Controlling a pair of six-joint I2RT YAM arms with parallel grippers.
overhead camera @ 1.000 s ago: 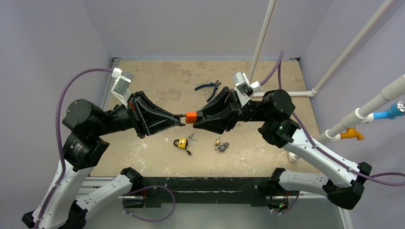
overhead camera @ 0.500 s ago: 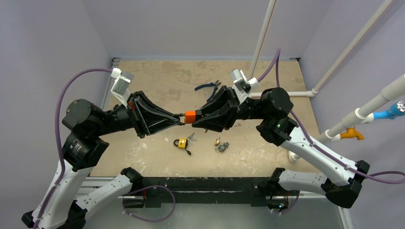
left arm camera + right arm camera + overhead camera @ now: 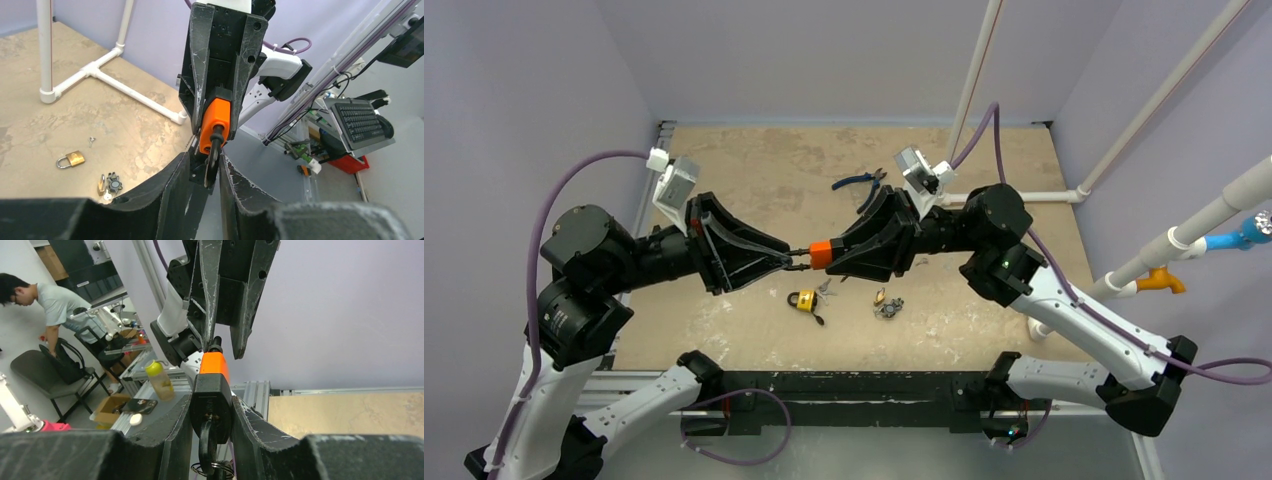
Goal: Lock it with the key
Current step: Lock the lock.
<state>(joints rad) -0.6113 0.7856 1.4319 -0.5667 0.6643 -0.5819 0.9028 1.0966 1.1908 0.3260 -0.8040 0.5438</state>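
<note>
Padlock sits pinched in right gripper, left gripper slightly spread round its stub; we judge locking underway, next needing a firm pinch and straight twist.

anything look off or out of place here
Nothing looks broken or spilled. The right gripper holds the orange padlock off the table, and the left gripper has its fingers slightly apart around the shackle end. Pliers, a yellow padlock and a brass padlock lie loose on the blotchy tabletop, just ordinary clutter.
</note>
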